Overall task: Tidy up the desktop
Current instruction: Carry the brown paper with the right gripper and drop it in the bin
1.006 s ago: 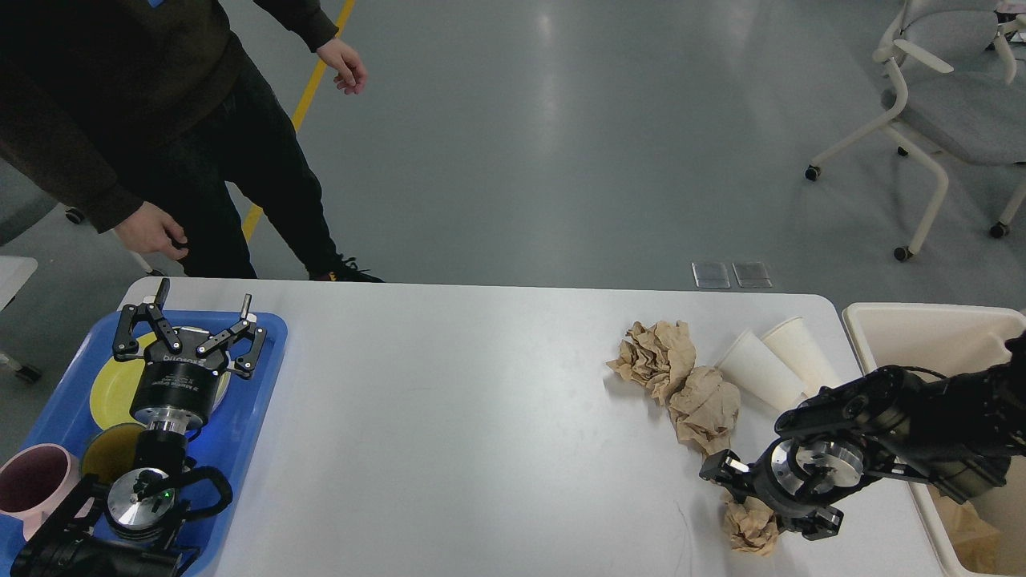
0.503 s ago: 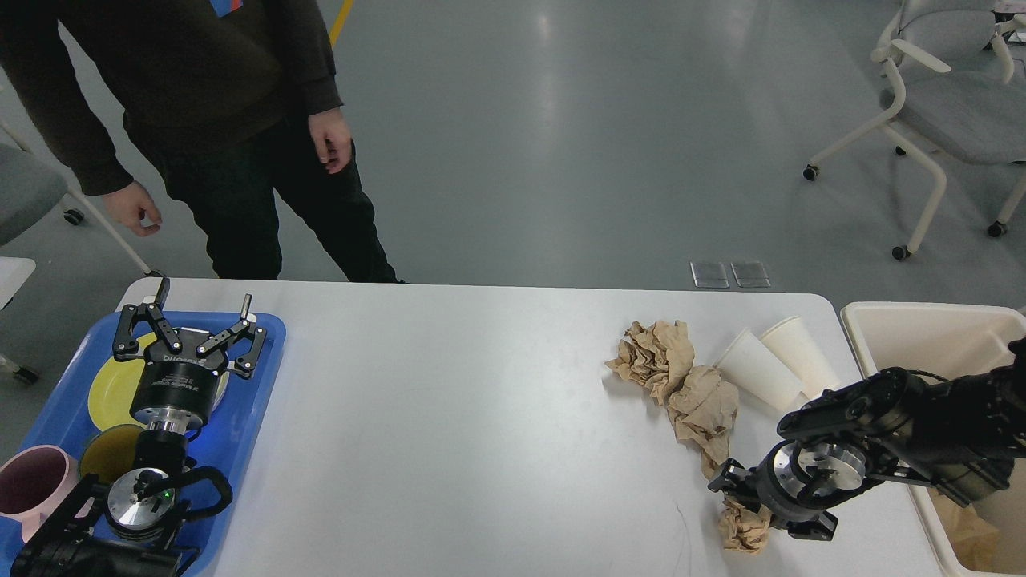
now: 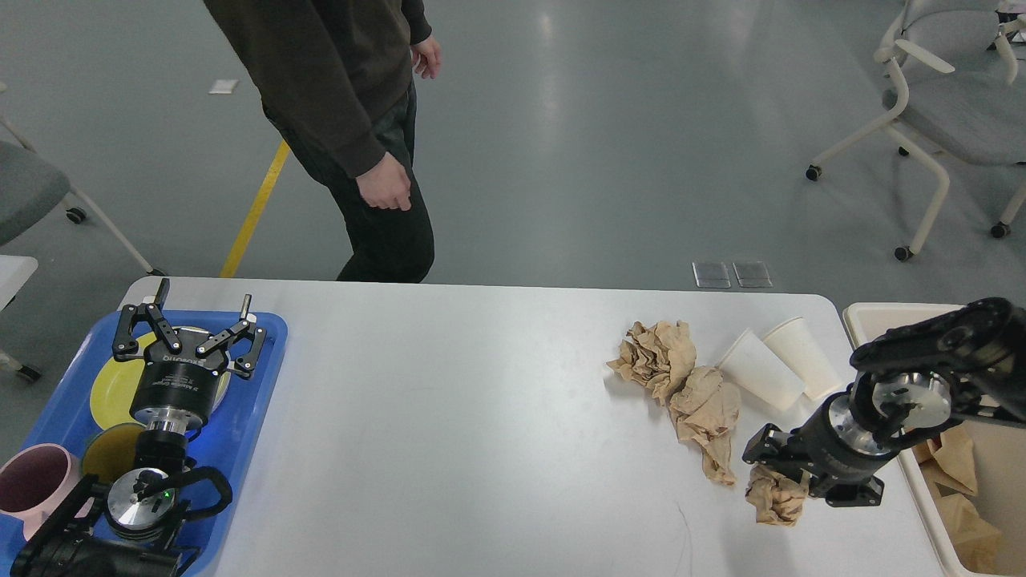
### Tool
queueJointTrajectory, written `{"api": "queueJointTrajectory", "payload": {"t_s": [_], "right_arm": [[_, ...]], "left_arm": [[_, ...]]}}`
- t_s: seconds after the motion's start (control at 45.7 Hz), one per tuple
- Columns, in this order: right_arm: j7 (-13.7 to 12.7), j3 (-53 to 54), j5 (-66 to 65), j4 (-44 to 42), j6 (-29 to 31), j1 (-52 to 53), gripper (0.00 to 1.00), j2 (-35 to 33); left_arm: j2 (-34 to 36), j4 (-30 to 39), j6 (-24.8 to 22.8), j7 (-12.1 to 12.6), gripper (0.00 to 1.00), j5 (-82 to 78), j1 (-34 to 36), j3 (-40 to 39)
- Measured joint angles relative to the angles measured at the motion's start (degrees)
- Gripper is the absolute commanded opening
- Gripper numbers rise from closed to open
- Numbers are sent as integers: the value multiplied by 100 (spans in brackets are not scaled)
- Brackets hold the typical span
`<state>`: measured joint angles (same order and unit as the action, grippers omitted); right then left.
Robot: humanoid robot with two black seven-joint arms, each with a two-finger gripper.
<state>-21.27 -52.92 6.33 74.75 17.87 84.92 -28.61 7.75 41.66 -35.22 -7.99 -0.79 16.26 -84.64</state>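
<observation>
Head view: right end effector [image 3: 776, 481] grips a crumpled paper ball [image 3: 773, 497] above the surface [image 3: 481, 417]; a loose pinch risks dropping it short of the bin [image 3: 890, 316]. Left end effector [image 3: 192, 328] hangs open.

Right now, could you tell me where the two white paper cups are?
Head view, far right of the desktop: the paper cups lie side by side between the crumpled brown paper and the cream bin.

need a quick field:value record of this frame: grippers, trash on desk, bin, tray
left gripper: open, over the blue tray, holding nothing
right gripper: on the small paper wad near the front edge; finger state unclear
desktop: two larger crumpled brown papers, two white paper cups lying on their sides
bin: right of the desktop, brown paper inside
tray contents: yellow plate, pink mug
</observation>
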Motion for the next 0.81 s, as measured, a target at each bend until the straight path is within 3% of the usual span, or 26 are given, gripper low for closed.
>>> {"api": "queueJointTrajectory", "payload": {"t_s": [0.284, 0.481, 0.612, 0.809], "right_arm": [[0, -1464, 17, 1090, 1053, 2616, 0, -329], [-4, -2199, 19, 1343, 1890, 4040, 0, -240], [-3, -2542, 19, 1433, 2116, 4639, 0, -93], [6, -2825, 16, 1318, 2061, 4719, 0, -180]], "left_arm": [[-1, 0, 0, 2, 96, -1, 0, 0], [-1, 0, 2, 4, 96, 0, 0, 0], [-2, 0, 2, 4, 96, -1, 0, 0], [-2, 0, 2, 3, 96, -1, 0, 0]]}}
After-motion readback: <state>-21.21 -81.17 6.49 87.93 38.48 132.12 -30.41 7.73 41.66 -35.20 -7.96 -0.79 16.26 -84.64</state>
